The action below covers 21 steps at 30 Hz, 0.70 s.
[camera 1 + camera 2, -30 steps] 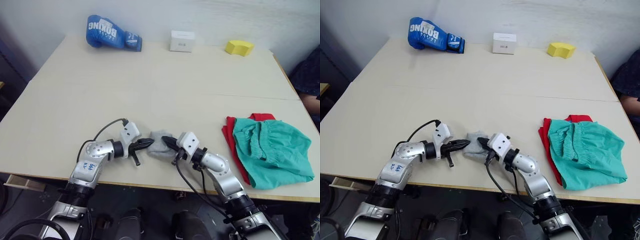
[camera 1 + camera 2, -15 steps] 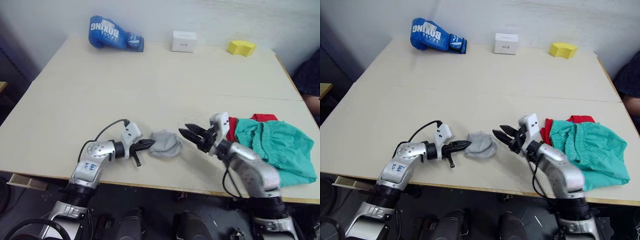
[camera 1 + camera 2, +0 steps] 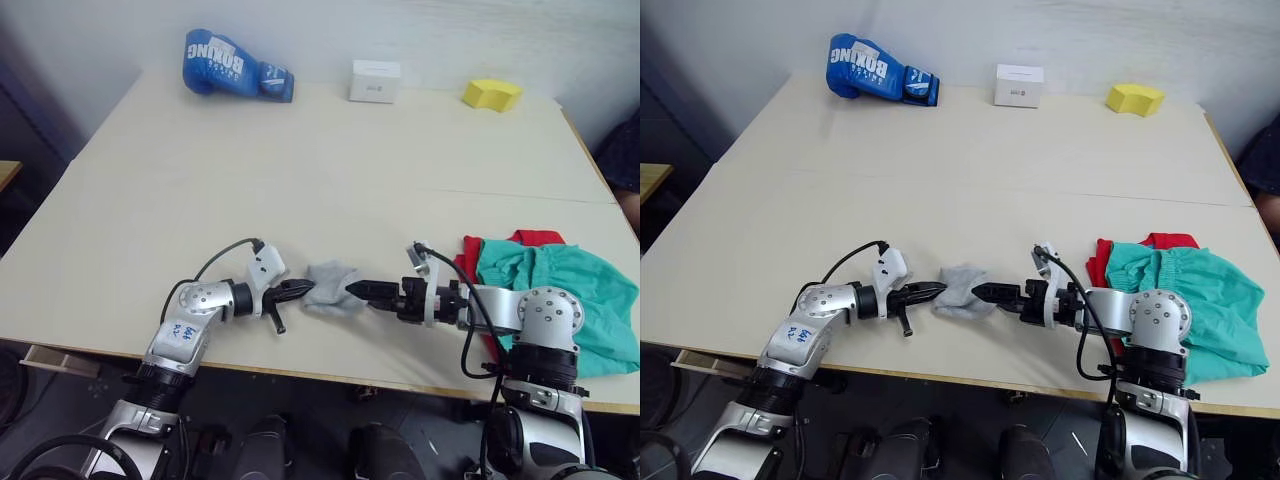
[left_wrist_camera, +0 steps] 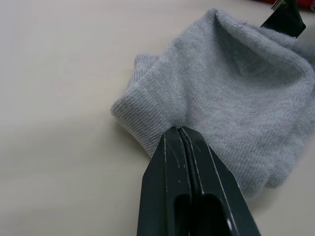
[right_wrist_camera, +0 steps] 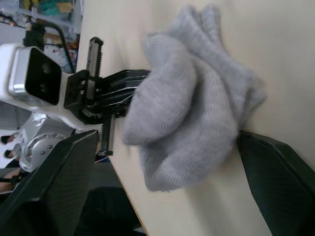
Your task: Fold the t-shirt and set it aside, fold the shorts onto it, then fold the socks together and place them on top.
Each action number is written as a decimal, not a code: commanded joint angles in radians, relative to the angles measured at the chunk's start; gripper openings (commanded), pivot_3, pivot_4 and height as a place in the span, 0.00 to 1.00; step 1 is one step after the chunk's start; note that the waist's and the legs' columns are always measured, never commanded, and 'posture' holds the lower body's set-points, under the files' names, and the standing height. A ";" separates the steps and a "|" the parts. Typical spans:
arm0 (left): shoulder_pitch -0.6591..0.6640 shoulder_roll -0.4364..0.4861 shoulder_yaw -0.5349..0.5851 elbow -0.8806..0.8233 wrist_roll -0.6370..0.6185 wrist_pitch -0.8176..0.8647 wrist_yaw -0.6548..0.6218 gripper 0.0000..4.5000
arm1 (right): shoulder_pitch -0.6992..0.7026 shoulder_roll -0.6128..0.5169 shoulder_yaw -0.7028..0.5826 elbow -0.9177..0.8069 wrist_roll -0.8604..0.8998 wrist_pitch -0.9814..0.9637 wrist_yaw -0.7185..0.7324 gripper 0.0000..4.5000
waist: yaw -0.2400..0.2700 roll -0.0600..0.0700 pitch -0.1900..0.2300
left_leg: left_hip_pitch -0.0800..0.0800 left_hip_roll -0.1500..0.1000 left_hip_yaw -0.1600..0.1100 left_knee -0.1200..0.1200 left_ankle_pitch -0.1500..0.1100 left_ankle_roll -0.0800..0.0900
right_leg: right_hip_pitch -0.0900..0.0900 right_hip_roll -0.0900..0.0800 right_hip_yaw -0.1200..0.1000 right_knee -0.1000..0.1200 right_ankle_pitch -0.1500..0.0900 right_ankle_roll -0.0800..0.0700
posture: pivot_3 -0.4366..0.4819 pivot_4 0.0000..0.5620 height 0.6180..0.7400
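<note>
The light grey socks [image 3: 330,287] lie bunched together near the table's front edge. My left gripper [image 3: 298,289] is shut, its tips pinching the bundle's left cuff [image 4: 147,123]. My right gripper [image 3: 357,291] reaches in low from the right and stands open. Its two fingers [image 5: 59,187] are spread wide on either side of the bundle [image 5: 187,113] without closing on it. At the right, the teal-green shorts [image 3: 560,265] lie crumpled on the red t-shirt [image 3: 470,255], of which just the edges show.
A blue boxing glove [image 3: 225,65], a white box [image 3: 375,80] and a yellow block [image 3: 492,95] stand along the table's far edge. The beige table [image 3: 300,180] is bare across its middle. A person in dark clothing [image 3: 628,160] is at the right edge.
My right gripper let go of the socks, opened, swung out to the right, then came back low with its fingers spread around the bundle. The left gripper stayed shut on the socks.
</note>
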<state>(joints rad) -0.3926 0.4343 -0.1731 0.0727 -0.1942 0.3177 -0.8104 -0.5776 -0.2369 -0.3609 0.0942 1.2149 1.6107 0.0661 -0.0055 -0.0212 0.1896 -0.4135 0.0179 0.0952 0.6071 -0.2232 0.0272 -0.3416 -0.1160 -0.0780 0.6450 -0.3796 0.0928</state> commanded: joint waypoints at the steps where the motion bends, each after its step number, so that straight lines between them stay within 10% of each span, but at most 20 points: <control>1: 0.040 0.003 -0.056 0.024 0.037 0.026 -0.017 0.00 | -0.042 0.053 0.003 0.062 0.015 0.004 -0.056 0.99 | 0.000 0.000 0.000 | 0.000 0.000 0.000 0.000 0.000 0.000 | 0.000 0.000 0.000 0.000 0.000 0.000 | 0.48 0.27 1.00; 7: 0.040 0.003 -0.061 0.021 0.042 0.025 -0.015 0.00 | -0.092 0.125 -0.048 0.162 -0.014 -0.005 -0.101 0.90 | -0.001 0.000 0.000 | 0.000 0.000 0.000 -0.001 0.000 0.000 | 0.000 0.000 0.000 -0.001 0.000 0.000 | 0.48 0.27 1.00; 18: 0.025 0.009 -0.056 0.031 0.034 -0.010 -0.049 0.00 | -0.091 0.136 -0.107 0.147 -0.039 0.004 -0.099 0.11 | 0.000 0.001 0.000 | -0.007 0.000 0.000 -0.001 0.000 0.000 | -0.007 0.000 0.000 -0.001 0.000 0.000 | 0.48 0.27 1.00; 21: 0.012 0.012 -0.044 0.001 -0.024 -0.016 -0.123 0.00 | -0.079 0.116 -0.152 0.117 0.017 0.004 -0.110 0.05 | 0.001 0.001 0.000 | -0.008 0.000 0.000 -0.001 0.000 0.001 | -0.007 0.000 -0.001 -0.001 0.000 0.000 | 0.48 0.27 1.00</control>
<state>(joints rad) -0.3980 0.4412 -0.1761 0.0727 -0.1994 0.2888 -0.8690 -0.6646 -0.1054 -0.4627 0.2550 1.1765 1.6113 -0.0442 -0.0042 -0.0206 0.1892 -0.4217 0.0173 0.0951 0.6060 -0.2230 0.0278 -0.3490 -0.1158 -0.0793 0.6442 -0.3795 0.0929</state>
